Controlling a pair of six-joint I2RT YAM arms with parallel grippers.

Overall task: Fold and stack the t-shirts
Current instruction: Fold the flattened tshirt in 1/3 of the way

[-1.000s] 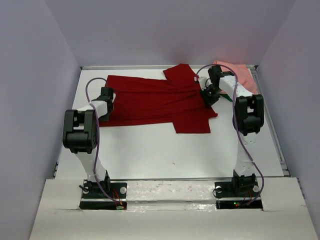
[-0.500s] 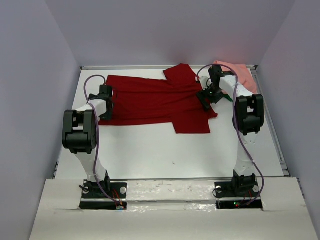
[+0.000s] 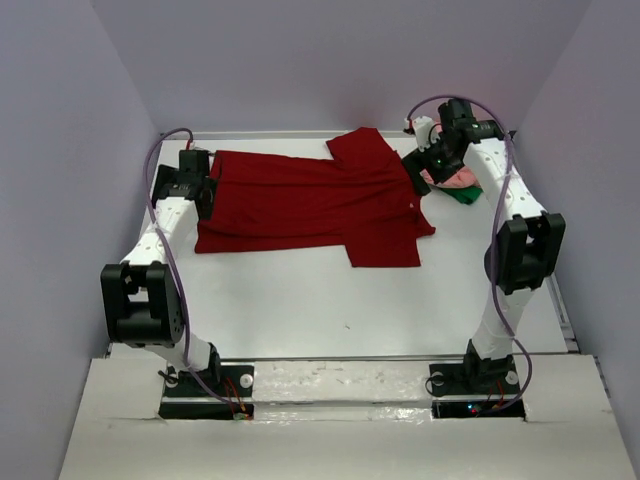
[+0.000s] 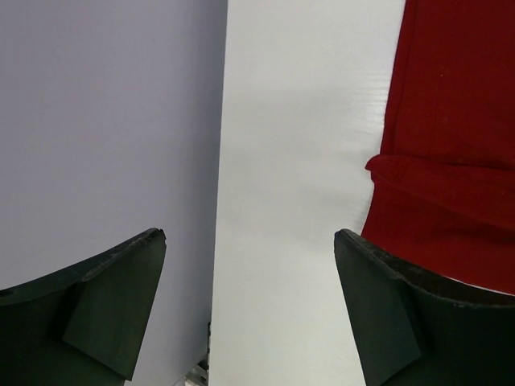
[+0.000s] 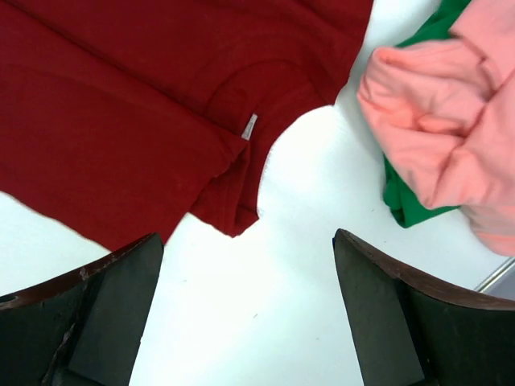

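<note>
A dark red t-shirt point(image 3: 310, 200) lies spread flat across the back of the table. Its left hem point(image 4: 451, 161) shows in the left wrist view, and its neckline with a white label point(image 5: 249, 126) in the right wrist view. My left gripper point(image 3: 203, 190) hovers open over bare table at the shirt's left edge, and nothing is between its fingers point(image 4: 249, 241). My right gripper point(image 3: 418, 172) is open and empty above the table just off the collar point(image 5: 249, 241). A crumpled salmon pink t-shirt point(image 5: 442, 121) lies on green fabric point(image 5: 410, 201) at the back right, partly hidden by the right arm in the top view.
The left wall point(image 4: 105, 121) stands close beside my left gripper. The back wall and right wall close in the white table point(image 3: 330, 300). A metal rail point(image 5: 495, 277) runs along the table's right edge near the pink shirt.
Both grippers have opened, let go of the red shirt and lifted off it. The left arm swung out to the back left, the right arm to the back right over the pink shirt.
</note>
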